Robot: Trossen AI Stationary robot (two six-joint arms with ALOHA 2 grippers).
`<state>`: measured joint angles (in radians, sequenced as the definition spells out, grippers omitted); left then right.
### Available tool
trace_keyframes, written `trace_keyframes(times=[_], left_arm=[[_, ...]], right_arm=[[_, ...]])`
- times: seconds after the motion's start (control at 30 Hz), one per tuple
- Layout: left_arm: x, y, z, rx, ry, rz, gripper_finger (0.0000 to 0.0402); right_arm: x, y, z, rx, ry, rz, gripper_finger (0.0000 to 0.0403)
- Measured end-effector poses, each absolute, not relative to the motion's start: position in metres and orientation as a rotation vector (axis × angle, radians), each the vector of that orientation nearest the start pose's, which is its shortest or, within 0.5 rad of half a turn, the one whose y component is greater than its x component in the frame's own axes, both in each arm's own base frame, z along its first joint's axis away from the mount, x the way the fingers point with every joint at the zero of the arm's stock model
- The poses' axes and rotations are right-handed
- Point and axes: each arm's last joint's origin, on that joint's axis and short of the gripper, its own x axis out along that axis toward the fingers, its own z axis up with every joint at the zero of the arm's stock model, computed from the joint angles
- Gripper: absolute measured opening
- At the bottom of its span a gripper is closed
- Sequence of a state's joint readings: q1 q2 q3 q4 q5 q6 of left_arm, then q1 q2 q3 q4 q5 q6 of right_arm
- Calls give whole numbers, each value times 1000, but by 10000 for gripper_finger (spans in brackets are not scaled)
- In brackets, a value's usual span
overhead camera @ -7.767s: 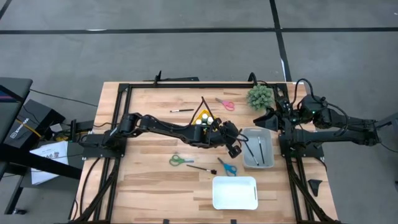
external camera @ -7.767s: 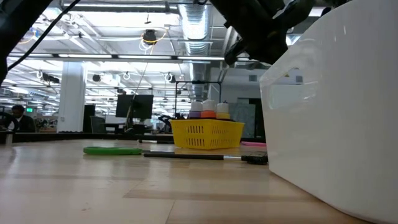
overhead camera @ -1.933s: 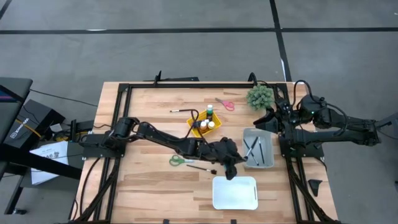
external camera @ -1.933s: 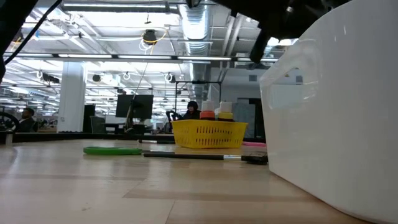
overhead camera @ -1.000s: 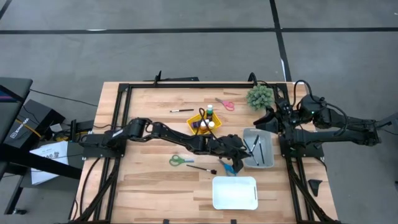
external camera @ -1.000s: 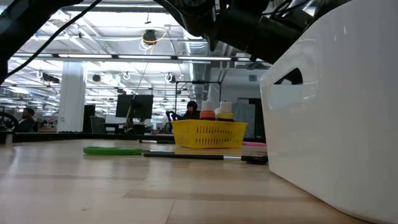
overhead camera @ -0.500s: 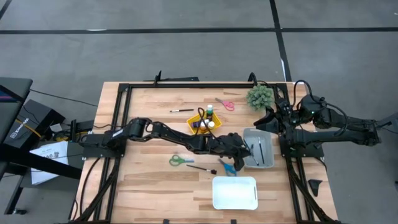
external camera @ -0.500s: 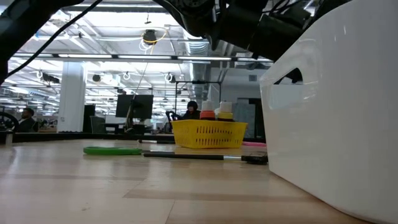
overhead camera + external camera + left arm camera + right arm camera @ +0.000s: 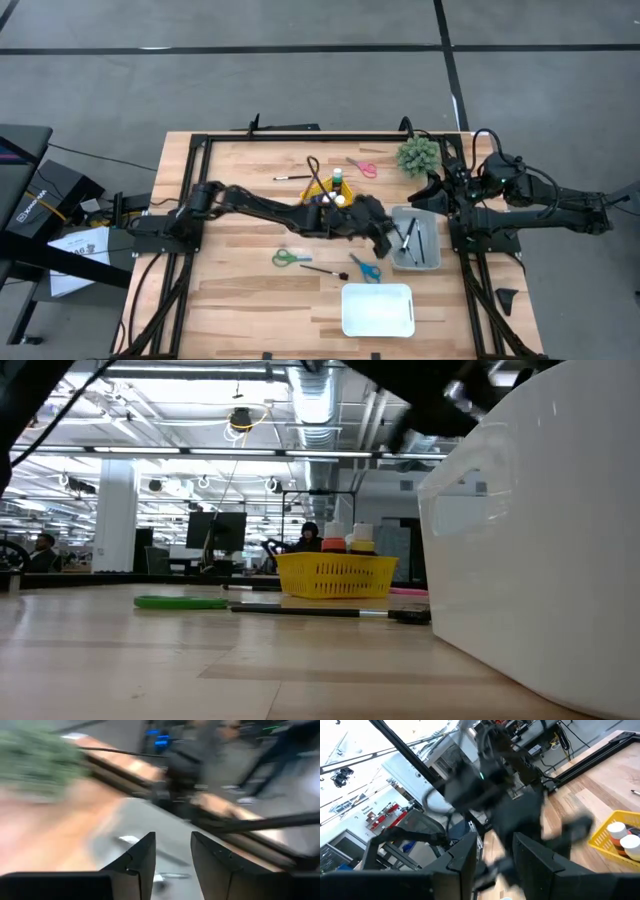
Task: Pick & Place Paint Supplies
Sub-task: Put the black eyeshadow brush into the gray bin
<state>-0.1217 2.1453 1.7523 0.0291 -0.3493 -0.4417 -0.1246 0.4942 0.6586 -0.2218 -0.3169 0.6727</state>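
Brushes (image 9: 412,240) lie in the grey bin (image 9: 431,262), with two loose brushes (image 9: 322,269) left on the desk (image 9: 240,300). Left tool (image 9: 385,240), released and empty, hovers at the bin's edge; a careless withdrawal could snag the yellow basket (image 9: 316,201) of bottles.

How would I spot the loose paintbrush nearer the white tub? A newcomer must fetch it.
On the wooden table, find the white rectangular tub at the near edge. Just beyond its left corner lies the thin dark-handled paintbrush, between green-handled scissors and blue-handled scissors; it alone has no finger loops.
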Motion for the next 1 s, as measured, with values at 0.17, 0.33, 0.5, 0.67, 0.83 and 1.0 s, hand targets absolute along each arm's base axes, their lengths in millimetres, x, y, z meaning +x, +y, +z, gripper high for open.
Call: trace_keyframes(times=[0.17,0.33,0.5,0.67,0.83,1.0], left_arm=[[464,-35,279,-209,486,508,100],[431,-29,292,-93,678,599,99],[405,-26,298,-42,757,622,105],[375,-23,296,-37,778,624,114],[347,-20,296,-82,723,628,125],[325,-17,297,-126,620,617,134]], right_arm=[[115,-5,323,683,119,166,123],[115,-5,322,682,119,166,123],[115,-5,322,682,120,166,123],[115,-5,322,682,120,166,123],[115,-5,322,682,120,166,123],[115,-6,322,683,120,161,123]])
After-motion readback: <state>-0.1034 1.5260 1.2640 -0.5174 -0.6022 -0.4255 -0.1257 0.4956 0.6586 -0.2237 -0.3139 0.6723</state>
